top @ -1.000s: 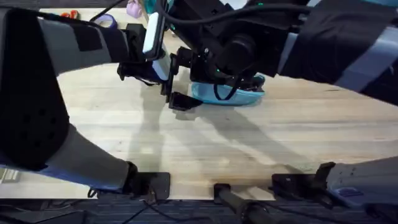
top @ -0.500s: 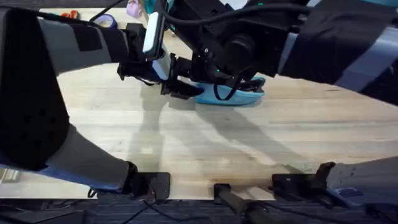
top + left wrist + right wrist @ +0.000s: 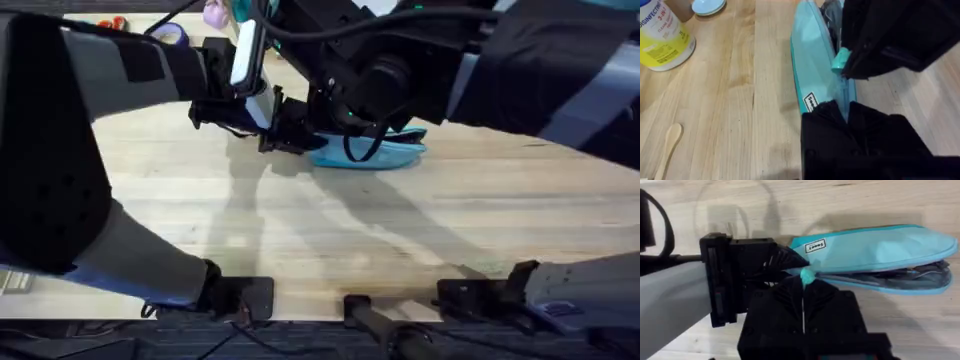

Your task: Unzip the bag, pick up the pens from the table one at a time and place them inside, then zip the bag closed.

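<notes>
Bag (image 3: 385, 152), a light blue fabric pouch, lies on the pale wooden bench (image 3: 400, 230) in the upper middle of the overhead frame, partly covered by both arms. In the right wrist view the bag (image 3: 880, 247) stretches toward the right of the frame, with a small white label near its left end. Its zipper is open along the lower edge there, and dark slim pens (image 3: 920, 275) show inside the gap. A teal zipper pull (image 3: 807, 275) sits at the bag's left end, directly above the right end effector (image 3: 804, 297); its black fingers are drawn together with only a thin seam between them, closed on the pull. The left end effector (image 3: 782, 260) meets the same end of the bag from the left of that frame, its fingers pinched narrow on the fabric beside the label.

In the left wrist view the bag (image 3: 815, 60) runs from the upper middle down to the left end effector (image 3: 847, 107), whose fingers close on the bag's near end. The zipper pull (image 3: 840, 60) is gripped by the right end effector (image 3: 850, 67), at the upper right. A yellow-labelled white bottle (image 3: 662, 35), a round blue dish (image 3: 707, 6) and a pale wooden spoon (image 3: 667, 150) sit on the bench at the left of that frame, well apart from the bag.
</notes>
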`<action>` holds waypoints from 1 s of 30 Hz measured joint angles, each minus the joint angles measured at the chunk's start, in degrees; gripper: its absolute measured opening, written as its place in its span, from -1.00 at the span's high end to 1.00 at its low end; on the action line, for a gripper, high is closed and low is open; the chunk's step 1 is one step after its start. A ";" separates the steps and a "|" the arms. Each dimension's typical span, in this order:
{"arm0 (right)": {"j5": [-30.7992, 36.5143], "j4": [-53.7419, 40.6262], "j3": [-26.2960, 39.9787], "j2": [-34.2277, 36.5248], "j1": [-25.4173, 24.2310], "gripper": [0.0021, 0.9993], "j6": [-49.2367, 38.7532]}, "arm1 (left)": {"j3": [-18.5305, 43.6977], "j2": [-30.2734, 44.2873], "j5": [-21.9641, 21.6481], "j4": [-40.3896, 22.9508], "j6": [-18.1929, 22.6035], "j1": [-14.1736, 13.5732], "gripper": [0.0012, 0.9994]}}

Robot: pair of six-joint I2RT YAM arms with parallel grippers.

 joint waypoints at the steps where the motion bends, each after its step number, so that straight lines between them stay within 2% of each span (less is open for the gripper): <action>1: 0.00 0.00 0.00 0.00 0.00 0.94 0.01 | 0.00 0.00 0.00 0.00 0.00 0.00 0.91; 11: 0.15 -1.38 0.00 -0.01 -0.41 0.94 -1.82 | 0.00 0.02 -0.15 -0.01 0.00 0.00 0.91; 30: 1.02 -9.70 0.00 -0.01 -8.33 0.94 -4.80 | 0.00 0.00 -0.22 0.03 0.02 -0.11 0.91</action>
